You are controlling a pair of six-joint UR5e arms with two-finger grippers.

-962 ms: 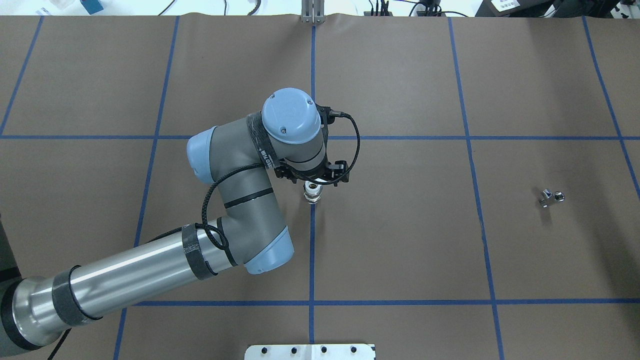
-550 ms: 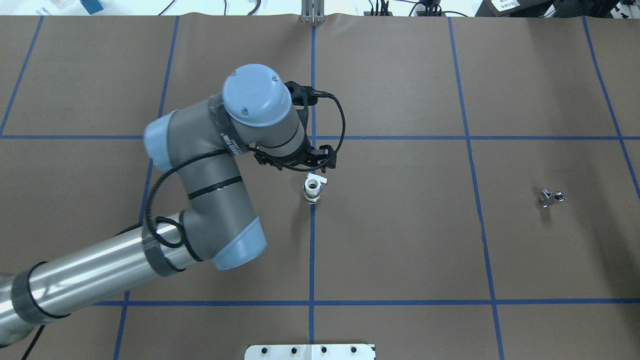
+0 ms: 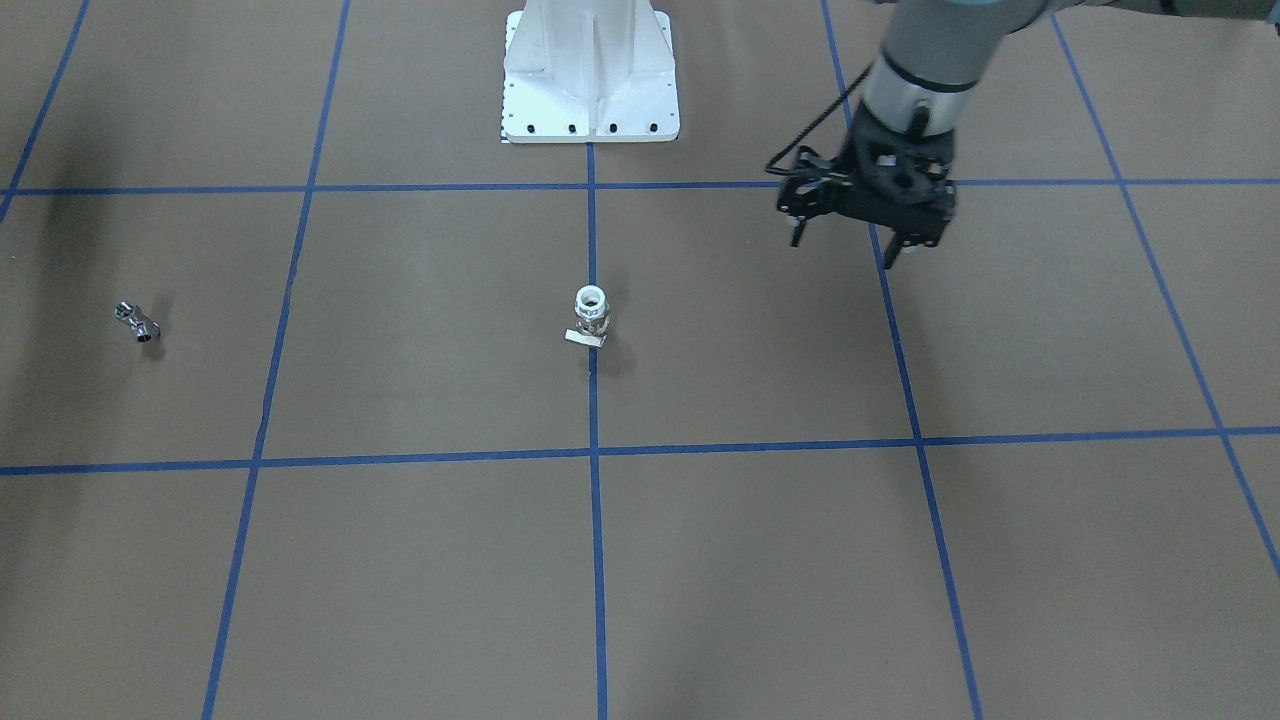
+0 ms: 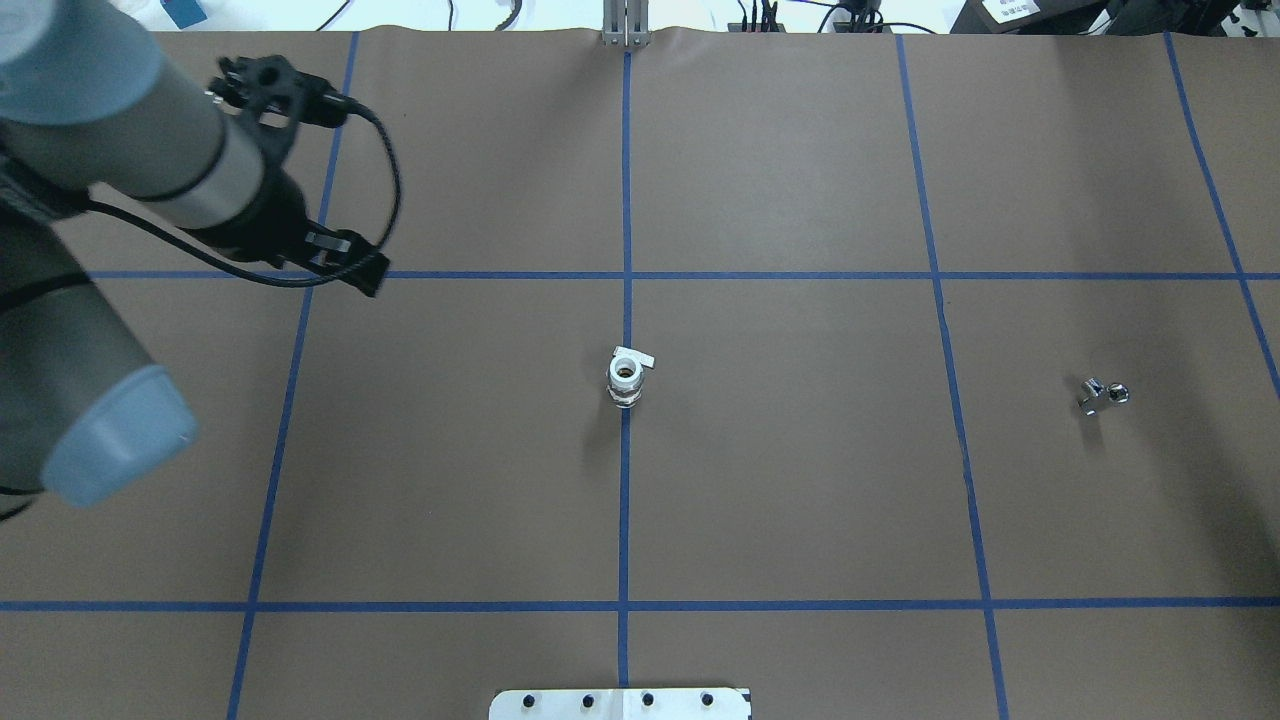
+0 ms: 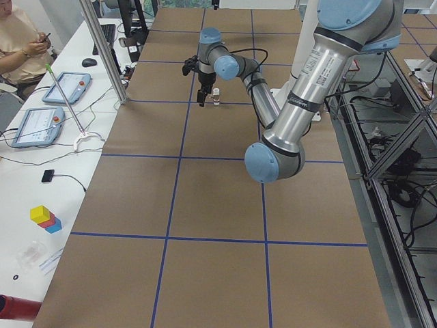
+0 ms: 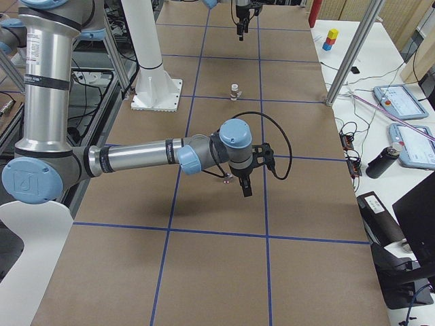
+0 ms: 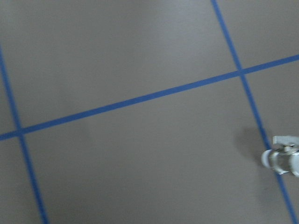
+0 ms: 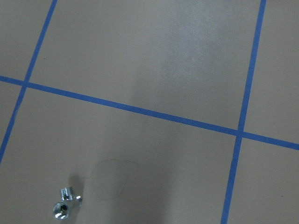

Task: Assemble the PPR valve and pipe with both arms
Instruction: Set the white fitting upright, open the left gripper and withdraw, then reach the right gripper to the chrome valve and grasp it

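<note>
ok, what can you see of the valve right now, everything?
The valve stands upright on the table, on the blue centre line. White plastic ring on top with an open round mouth, silvery metal body below, flat pale plate halfway up, on the side away from the robot. Only the table touches it; the open left gripper hangs well clear.
</note>
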